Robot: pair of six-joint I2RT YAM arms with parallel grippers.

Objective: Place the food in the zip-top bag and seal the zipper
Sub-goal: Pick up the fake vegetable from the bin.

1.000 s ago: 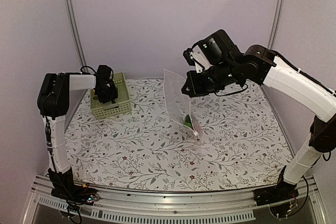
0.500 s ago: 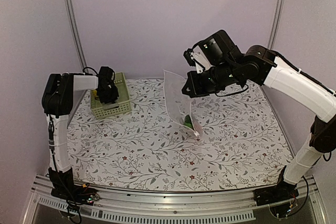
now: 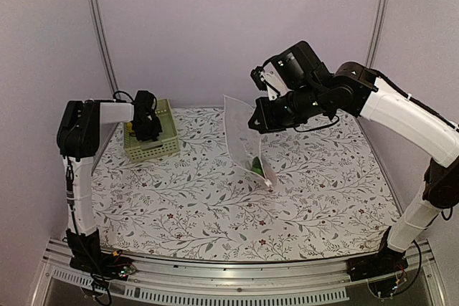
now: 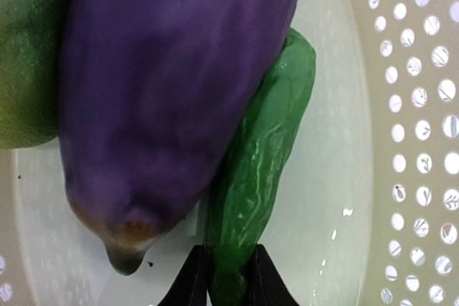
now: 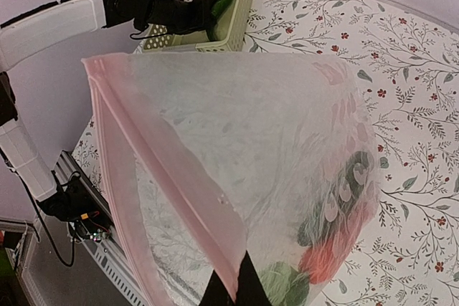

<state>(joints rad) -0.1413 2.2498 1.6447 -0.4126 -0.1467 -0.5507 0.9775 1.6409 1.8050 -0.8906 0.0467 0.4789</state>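
Risk: left tool [image 4: 224, 283], pinching green cucumber [image 4: 262, 155] only at its tip, may drop it. Right tool [image 5: 231, 288] clamps zip-top bag [image 5: 237, 141] by zipper [image 5: 165, 177].

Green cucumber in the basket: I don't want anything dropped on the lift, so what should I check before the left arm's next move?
1. Grip: the left tool is closed on the green cucumber. Ok, it clamps the tip from both sides.
2. Cucumber free of neighbours: not ok, the eggplant lies against it.
3. Hold on the bag: ok, the right tool pinches it at the zipper edge.
4. Bag mouth open enough: cannot tell.
5. Load inside: ok, the bagged pieces sit in the low corner.
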